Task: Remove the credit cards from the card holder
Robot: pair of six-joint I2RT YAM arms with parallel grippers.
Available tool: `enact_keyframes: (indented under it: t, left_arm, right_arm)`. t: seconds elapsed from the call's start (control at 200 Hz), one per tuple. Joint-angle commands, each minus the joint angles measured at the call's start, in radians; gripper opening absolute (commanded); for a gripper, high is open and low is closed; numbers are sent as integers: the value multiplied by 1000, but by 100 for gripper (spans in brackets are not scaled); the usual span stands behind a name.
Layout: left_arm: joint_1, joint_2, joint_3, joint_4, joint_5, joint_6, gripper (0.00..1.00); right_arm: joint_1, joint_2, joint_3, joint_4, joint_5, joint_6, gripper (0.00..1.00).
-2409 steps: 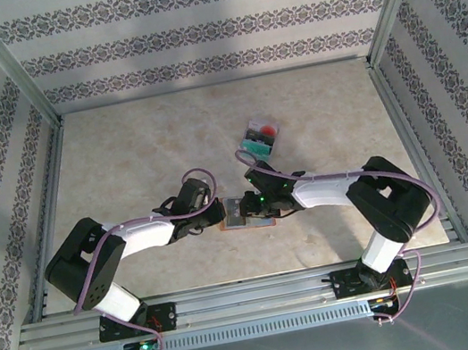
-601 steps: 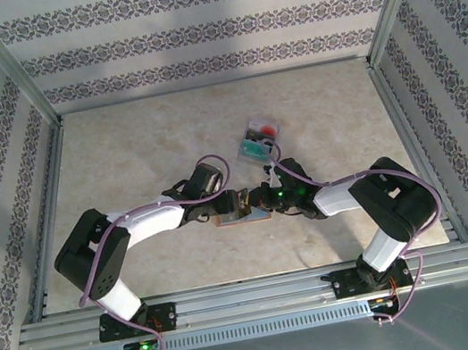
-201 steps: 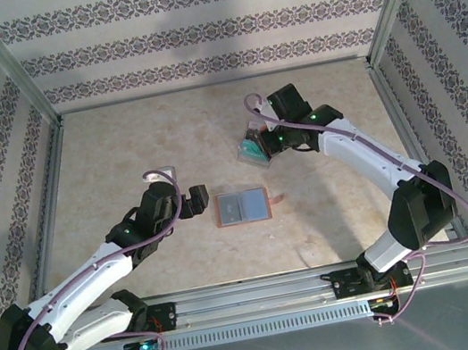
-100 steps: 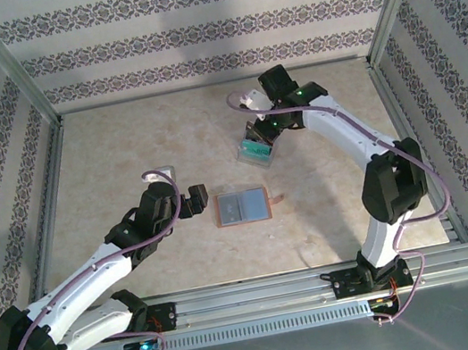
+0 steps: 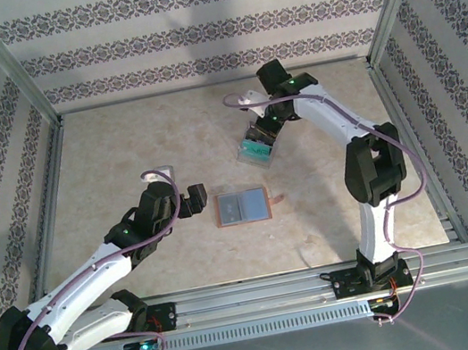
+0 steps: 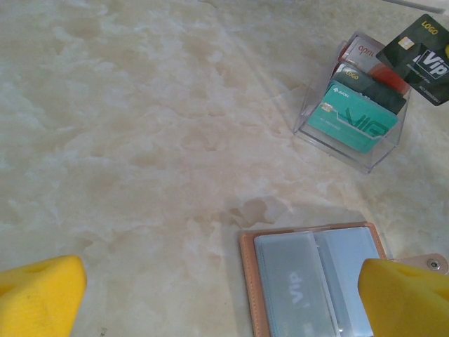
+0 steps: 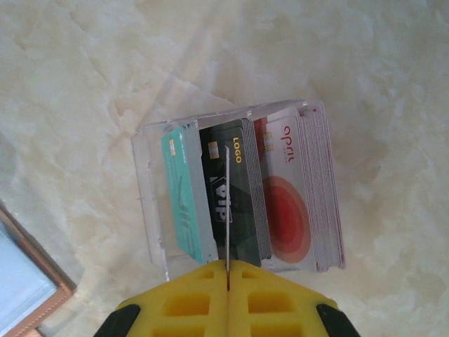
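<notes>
Lettering "LOGO" and "VIP" marks the dark card (image 6: 414,45) pinched by the outstretched right gripper (image 7: 228,282) over the clear box (image 6: 307,114); left gripper (image 5: 192,204) gapes wide.

Smooth, softly shiny marble-look table (image 6: 126,140). The wallet (image 6: 247,281) has a matt brown leather rim and cloudy plastic sleeves (image 6: 295,288). At its one o'clock, a clear glossy plastic box (image 7: 149,210) holds glossy plastic cards (image 7: 291,203).

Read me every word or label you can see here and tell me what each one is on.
"LOGO" and "VIP": dark card held by the right gripper.
"VIP": teal card in the clear box.
"april": red-and-white card.
"VIP": grey card in the card holder.
Smaller print is too blurred.
</notes>
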Motion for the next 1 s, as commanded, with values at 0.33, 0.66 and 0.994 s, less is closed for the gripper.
enact_keyframes:
  t: [0.33, 0.66, 0.994]
  left_arm:
    - [24, -14, 15, -51, -41, -1, 99]
    - [29, -2, 18, -56, -42, -5, 99]
    - [36, -3, 21, -57, -36, -2, 99]
  right_arm:
    - [0, 115, 105, -52, 14, -68, 3]
    - [-2, 171, 164, -77, 12, -75, 3]
    - [-3, 202, 174, -91, 26, -74, 3]
